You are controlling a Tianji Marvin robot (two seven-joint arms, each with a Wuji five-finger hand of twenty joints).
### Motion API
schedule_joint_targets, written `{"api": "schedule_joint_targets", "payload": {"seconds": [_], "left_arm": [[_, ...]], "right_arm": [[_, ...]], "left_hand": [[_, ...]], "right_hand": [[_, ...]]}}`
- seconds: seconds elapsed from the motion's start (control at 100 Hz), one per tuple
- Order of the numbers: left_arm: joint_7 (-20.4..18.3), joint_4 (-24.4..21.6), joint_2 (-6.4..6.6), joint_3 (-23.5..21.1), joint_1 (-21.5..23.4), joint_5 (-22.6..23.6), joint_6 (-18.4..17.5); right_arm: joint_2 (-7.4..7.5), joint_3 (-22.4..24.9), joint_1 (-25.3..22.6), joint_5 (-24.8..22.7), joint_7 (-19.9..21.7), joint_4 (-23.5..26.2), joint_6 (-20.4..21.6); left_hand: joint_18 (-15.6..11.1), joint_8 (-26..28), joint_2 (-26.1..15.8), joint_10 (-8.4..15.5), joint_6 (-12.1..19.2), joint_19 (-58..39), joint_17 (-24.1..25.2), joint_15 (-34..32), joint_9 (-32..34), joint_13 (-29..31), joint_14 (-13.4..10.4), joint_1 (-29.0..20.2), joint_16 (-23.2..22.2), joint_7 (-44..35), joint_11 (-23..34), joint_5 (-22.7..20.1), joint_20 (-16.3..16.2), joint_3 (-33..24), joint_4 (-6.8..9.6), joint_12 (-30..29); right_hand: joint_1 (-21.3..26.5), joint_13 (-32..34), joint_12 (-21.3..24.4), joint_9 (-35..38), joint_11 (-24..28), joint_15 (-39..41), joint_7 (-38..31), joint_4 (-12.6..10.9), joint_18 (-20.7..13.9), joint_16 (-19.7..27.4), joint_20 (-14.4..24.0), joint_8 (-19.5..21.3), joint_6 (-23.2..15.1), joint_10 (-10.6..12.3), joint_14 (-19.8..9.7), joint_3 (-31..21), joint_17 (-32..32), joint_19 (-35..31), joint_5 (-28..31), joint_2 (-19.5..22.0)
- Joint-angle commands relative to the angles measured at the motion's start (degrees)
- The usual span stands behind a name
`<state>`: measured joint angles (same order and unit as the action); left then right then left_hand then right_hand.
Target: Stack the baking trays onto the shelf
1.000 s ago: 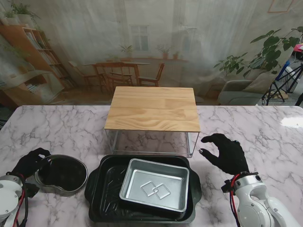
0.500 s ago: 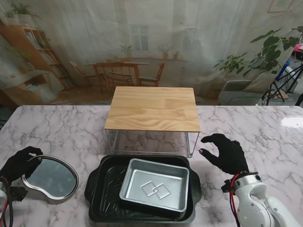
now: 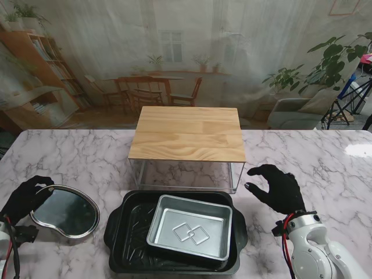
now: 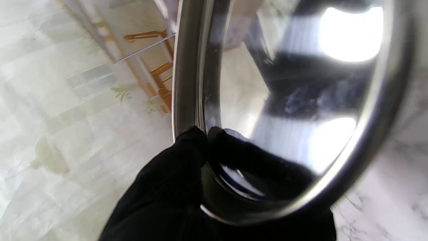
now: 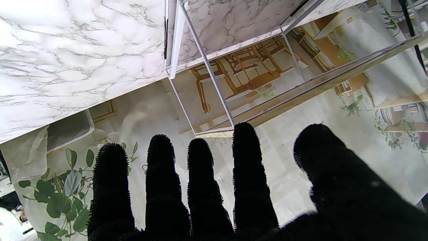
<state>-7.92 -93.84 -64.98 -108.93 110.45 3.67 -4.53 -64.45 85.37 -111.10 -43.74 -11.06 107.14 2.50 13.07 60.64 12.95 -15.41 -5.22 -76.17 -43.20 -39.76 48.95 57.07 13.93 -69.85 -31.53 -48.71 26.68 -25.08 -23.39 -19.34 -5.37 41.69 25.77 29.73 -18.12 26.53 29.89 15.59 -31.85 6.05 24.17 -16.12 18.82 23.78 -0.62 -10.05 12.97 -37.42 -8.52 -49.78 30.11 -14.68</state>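
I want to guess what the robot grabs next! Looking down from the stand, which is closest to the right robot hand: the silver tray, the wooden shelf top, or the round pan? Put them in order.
From the right robot hand:
1. Silver tray, just to its left, nested in the black tray.
2. Wooden shelf top, farther from me, left of it.
3. Round pan, far left, held by the left robot hand.

Staged lab: printed home backdrop [image 3: 174,52], marble table [image 3: 87,157], tripod [image 3: 349,102].

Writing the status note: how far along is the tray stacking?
Done: nothing; the wooden shelf top is bare. In hand: the left hand grips the round pan by its rim, tilted. Left: that pan, plus the silver tray nested in the black roasting tray. The right hand hovers open.
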Motion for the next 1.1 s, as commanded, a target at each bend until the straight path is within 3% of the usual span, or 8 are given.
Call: {"api": "schedule_joint_targets", "payload": {"seconds": [0.0,0.35,0.78,1.09], "left_arm": [[-1.38,-0.85,-0.21,-0.42,0.33,-1.38,-1.16],[-4.19,-3.56,-0.36,-1.97,2.25,-9.15,-3.24],[-7.37,-7.55,-0.05,-2.42,4.65,-14.85,-6.13],[-7.97,-10.21,0.04,-0.37,3.93,-16.76,-4.23]], "right_arm": [[0.00,-0.17,-0.02,0.04,0.17,-0.26,-0.53],[0.03,-0.31,0.25,0.06,0.37,-0.48,-0.98],[0.07,-0.36,0.51,0.06,0.61,-0.66,-1.00],[0.04,-0.32,0.45,0.12,0.51,-0.55,-0.97]], "left_hand": [[-3.53,2.38,-3.83,0.70,4.17,-2.56,-1.95,-2.12,1.62,2.38,3.61,-4.12,-0.56,-5.46,1.22,-4.39,0.66,-5.38,2.14,1.22],[-3.46,2.44,-3.90,0.75,4.09,-2.34,-1.40,-1.66,1.47,1.92,3.76,-4.12,-0.71,-5.34,0.89,-4.37,1.10,-5.28,2.33,1.80],[-3.59,2.50,-3.98,1.02,4.26,-2.42,-1.37,-1.56,1.63,2.00,3.50,-4.12,-0.86,-5.12,0.83,-4.69,1.24,-5.13,2.43,2.48],[-3.46,2.66,-3.98,1.01,4.07,-2.44,-1.32,-1.54,1.58,1.85,3.57,-4.12,-0.95,-4.95,0.72,-4.81,1.27,-5.19,2.51,2.59]], "right_hand": [[-0.75,-1.95,0.03,-1.42,0.64,-2.47,0.48,-1.55,-1.63,0.73,0.88,0.82,-0.82,0.11,-1.01,1.11,0.76,0.88,-1.53,2.56],[-0.65,-2.03,0.02,-1.55,0.72,-2.43,0.40,-1.56,-1.65,0.73,0.88,0.82,-0.75,0.13,-0.99,1.09,0.75,0.84,-1.74,2.57],[-0.66,-2.10,0.04,-1.65,0.77,-2.40,0.32,-1.54,-1.67,0.76,0.86,0.81,-0.87,0.18,-1.01,1.15,0.71,0.75,-1.88,2.62],[-0.62,-2.16,0.06,-1.65,0.78,-2.42,0.33,-1.54,-1.66,0.79,0.83,0.77,-0.77,0.16,-1.07,1.14,0.74,0.73,-1.90,2.65]]}}
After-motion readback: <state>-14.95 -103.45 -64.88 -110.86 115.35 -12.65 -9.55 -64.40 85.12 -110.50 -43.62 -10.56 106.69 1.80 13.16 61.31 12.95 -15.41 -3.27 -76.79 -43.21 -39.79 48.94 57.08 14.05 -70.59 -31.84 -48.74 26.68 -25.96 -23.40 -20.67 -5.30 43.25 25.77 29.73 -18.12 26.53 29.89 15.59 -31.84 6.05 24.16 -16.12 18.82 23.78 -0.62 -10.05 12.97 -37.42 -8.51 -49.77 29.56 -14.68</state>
